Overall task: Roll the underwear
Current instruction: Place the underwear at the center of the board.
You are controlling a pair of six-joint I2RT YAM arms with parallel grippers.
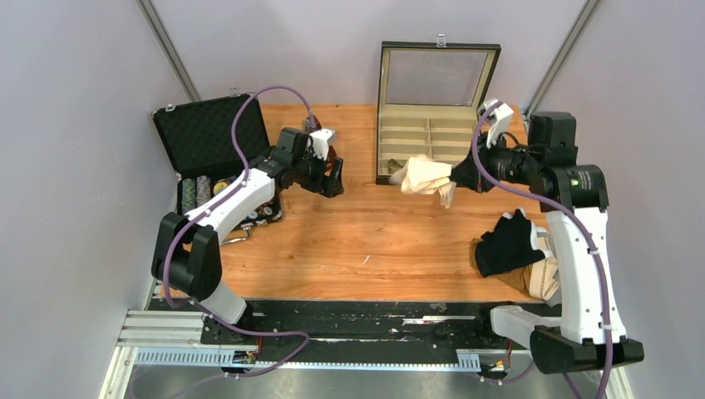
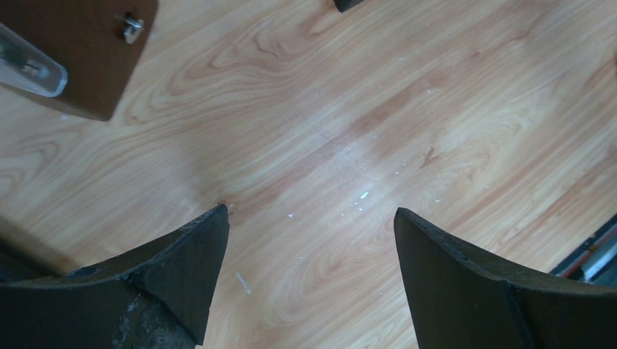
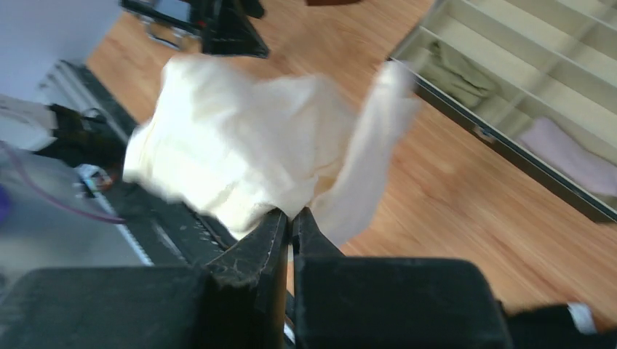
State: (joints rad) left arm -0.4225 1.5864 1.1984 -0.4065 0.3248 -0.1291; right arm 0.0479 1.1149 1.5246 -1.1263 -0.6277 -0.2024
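Observation:
My right gripper [image 1: 460, 176] [image 3: 292, 215] is shut on the cream-beige underwear [image 1: 426, 175] [image 3: 247, 145] and holds it in the air, hanging loose, just in front of the divided organiser box [image 1: 399, 137]. An olive-khaki piece [image 3: 458, 67] lies in one of its compartments. Black underwear [image 1: 505, 243] lies on a small pile at the right table edge, over a striped beige cloth [image 1: 540, 278]. My left gripper [image 1: 332, 176] [image 2: 311, 225] is open and empty, low over bare wood left of the box.
A black foam-lined case [image 1: 208, 137] lies open at the far left with small round items inside it. The organiser's glass lid [image 1: 436, 76] stands upright at the back. A pale lilac cloth [image 3: 567, 156] sits in another compartment.

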